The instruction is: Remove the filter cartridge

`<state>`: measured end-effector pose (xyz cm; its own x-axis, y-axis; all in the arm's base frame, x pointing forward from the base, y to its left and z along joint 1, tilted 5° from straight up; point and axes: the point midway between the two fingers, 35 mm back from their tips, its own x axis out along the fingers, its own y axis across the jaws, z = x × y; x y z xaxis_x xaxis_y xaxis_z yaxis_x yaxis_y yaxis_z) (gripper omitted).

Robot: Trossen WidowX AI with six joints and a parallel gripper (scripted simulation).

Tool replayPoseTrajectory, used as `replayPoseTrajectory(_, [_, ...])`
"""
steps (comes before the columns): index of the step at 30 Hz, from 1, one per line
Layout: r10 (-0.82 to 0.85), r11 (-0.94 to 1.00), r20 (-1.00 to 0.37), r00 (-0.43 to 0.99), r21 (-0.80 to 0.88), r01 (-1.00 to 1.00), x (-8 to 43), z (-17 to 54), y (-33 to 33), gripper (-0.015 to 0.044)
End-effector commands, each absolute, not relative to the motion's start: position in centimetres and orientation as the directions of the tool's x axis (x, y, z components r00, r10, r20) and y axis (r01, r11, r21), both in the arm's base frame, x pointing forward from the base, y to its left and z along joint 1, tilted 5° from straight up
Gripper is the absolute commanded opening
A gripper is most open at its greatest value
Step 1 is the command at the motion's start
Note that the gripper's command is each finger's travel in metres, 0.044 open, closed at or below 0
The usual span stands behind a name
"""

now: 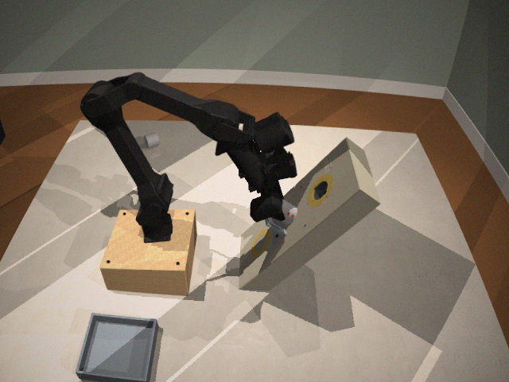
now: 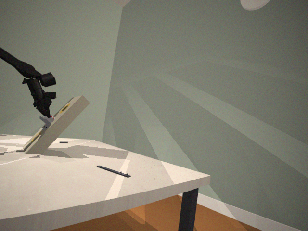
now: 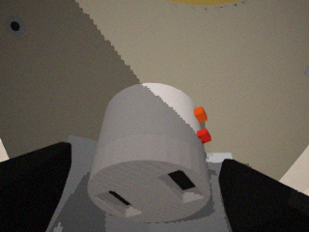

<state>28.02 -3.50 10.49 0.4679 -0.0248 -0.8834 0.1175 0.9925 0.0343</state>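
The light grey cartridge (image 1: pixel 291 212) (image 2: pixel 52 118) (image 3: pixel 145 135) is out of its hole and rests on a grey bracket (image 1: pixel 277 232) (image 2: pixel 44 120) on the tilted panel (image 1: pixel 341 181) (image 2: pixel 65 119) (image 3: pixel 232 58). Its two-slotted face points toward the wrist camera, and red and orange nubs show on its side. The yellow-ringed hole (image 1: pixel 320 189) above it is empty. My gripper (image 1: pixel 274 218) (image 2: pixel 48 116) (image 3: pixel 147 162) is open, its dark fingers on either side of the cartridge with gaps showing in the wrist view. The blue-grey tray (image 1: pixel 152 349) is empty.
The arm stands on a wooden block (image 1: pixel 148 281). A second yellow ring (image 1: pixel 255 251) marks the panel's lower part. A small grey cylinder (image 1: pixel 151 140) lies behind the arm. A dark bar (image 2: pixel 111 170) and a small dark piece (image 2: pixel 63 142) lie on the table beyond the panel.
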Motion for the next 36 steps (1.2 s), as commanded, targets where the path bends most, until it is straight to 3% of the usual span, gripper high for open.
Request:
replayPoseTrajectory(1, [-0.030, 0.992, -0.888, 0.459, 0.032, 0.126, 27.9, 10.0, -3.6, 0.0305])
replayPoseTrajectory(4, [-0.025, 0.992, -0.884, 0.466, 0.034, 0.118, 28.0, 10.3, -3.5, 0.0252])
replayPoseTrajectory(13, [-0.025, 0.992, -0.884, 0.466, 0.034, 0.118, 28.0, 10.3, -3.5, 0.0192])
replayPoseTrajectory(20, [-0.026, 0.992, -0.884, 0.466, 0.033, 0.118, 28.6, 11.0, -3.6, 0.0008])
replayPoseTrajectory(36, [-0.029, 0.992, -0.885, 0.465, 0.031, 0.120, 27.8, 17.1, -3.8, 0.0000])
